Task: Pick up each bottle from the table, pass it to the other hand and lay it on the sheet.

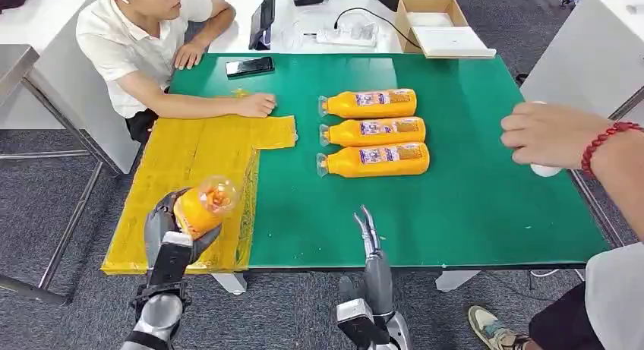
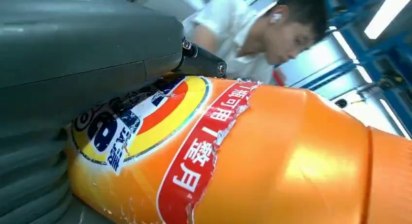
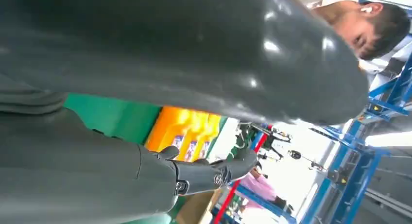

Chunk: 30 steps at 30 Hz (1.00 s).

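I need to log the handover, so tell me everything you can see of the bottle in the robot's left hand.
The orange bottle looks like glossy plastic, with a torn red, yellow and blue label. The left hand grips its body, holding it tilted above the yellow sheet, its clear end pointing up and away from the robot. Nothing else touches it.

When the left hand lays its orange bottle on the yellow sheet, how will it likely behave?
The orange bottle looks round-bodied, so on its side it may roll. Its glossy plastic probably slips in the left hand. It appears full, likely heavy for its size. The yellow sheet looks thin and might wrinkle.
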Available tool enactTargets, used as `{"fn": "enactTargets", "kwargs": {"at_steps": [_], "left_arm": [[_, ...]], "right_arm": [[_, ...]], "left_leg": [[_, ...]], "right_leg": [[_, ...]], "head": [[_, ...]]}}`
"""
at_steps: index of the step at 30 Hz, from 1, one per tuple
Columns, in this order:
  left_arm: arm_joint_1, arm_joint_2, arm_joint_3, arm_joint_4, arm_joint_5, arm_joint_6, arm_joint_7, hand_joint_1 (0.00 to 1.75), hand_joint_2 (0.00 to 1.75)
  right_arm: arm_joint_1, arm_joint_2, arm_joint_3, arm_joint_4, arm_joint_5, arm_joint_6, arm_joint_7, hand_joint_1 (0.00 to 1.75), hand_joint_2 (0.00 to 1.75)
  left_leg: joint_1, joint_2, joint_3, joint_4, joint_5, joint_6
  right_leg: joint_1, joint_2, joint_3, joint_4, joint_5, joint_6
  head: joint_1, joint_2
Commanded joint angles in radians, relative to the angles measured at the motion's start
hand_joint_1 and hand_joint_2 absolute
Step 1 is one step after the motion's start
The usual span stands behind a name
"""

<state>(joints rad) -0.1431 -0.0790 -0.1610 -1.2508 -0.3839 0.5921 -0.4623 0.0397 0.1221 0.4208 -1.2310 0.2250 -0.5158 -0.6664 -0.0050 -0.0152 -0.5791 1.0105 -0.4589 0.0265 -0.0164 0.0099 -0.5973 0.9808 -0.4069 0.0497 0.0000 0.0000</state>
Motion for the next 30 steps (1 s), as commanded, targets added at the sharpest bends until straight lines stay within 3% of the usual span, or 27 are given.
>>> {"fn": "enactTargets", "kwargs": {"at_steps": [1, 6, 12, 17, 18, 19, 30], "left_arm": [[-0.382, 0.029, -0.17, 0.588, -0.346, 0.044, 0.194, 1.75, 1.75], [-0.515, 0.051, -0.242, 0.938, -0.562, -0.038, 0.336, 1.75, 1.75], [-0.499, 0.066, -0.217, 0.984, -0.575, -0.137, 0.397, 1.75, 1.75], [-0.502, 0.059, -0.173, 0.985, -0.529, -0.242, 0.374, 1.75, 1.75], [-0.505, 0.057, -0.17, 0.984, -0.523, -0.273, 0.363, 1.31, 1.75], [-0.505, 0.057, -0.171, 0.98, -0.525, -0.28, 0.355, 0.05, 1.75], [-0.512, -0.022, -0.066, 0.932, -0.382, -0.478, 0.266, 0.0, 1.75]], "right_arm": [[-0.066, 0.028, 0.046, 0.141, -0.068, 0.038, -0.032, 0.0, 0.0], [-0.11, 0.049, 0.1, 0.192, -0.052, 0.041, -0.032, 0.0, 0.0], [-0.097, 0.046, 0.122, 0.226, -0.076, 0.042, -0.032, 0.0, 0.0], [-0.101, 0.044, 0.133, 0.249, -0.087, 0.037, -0.032, 0.0, 0.0], [-0.104, 0.043, 0.135, 0.253, -0.089, 0.037, -0.032, 0.0, 0.0], [-0.106, 0.042, 0.137, 0.256, -0.089, 0.035, -0.032, 0.0, 0.0], [-0.131, 0.047, 0.129, 0.297, -0.083, 0.023, -0.032, 0.0, 0.0]], "left_leg": [[0.001, -0.004, 0.002, -0.001, 0.002, -0.002], [0.002, 0.001, 0.006, -0.002, 0.002, -0.003], [0.002, 0.005, 0.007, -0.002, 0.0, -0.003], [0.001, 0.005, 0.007, -0.002, 0.001, -0.003], [0.002, 0.006, 0.009, -0.003, 0.001, -0.004], [0.001, 0.005, 0.008, -0.002, 0.001, -0.003], [0.001, 0.002, 0.014, -0.002, 0.002, -0.004]], "right_leg": [[0.001, -0.006, 0.004, -0.002, 0.0, -0.002], [0.002, -0.001, 0.006, -0.002, 0.001, -0.003], [0.002, 0.001, 0.007, -0.001, 0.0, -0.002], [0.001, 0.004, 0.007, -0.001, 0.002, -0.001], [0.002, 0.004, 0.008, -0.001, 0.002, -0.002], [0.001, 0.004, 0.007, -0.001, 0.002, -0.002], [0.001, 0.001, 0.014, 0.0, 0.001, -0.002]], "head": [[0.0, 0.0], [0.0, 0.0], [0.0, 0.0], [0.0, 0.0], [0.0, 0.0], [0.0, 0.0], [0.0, 0.0]]}}
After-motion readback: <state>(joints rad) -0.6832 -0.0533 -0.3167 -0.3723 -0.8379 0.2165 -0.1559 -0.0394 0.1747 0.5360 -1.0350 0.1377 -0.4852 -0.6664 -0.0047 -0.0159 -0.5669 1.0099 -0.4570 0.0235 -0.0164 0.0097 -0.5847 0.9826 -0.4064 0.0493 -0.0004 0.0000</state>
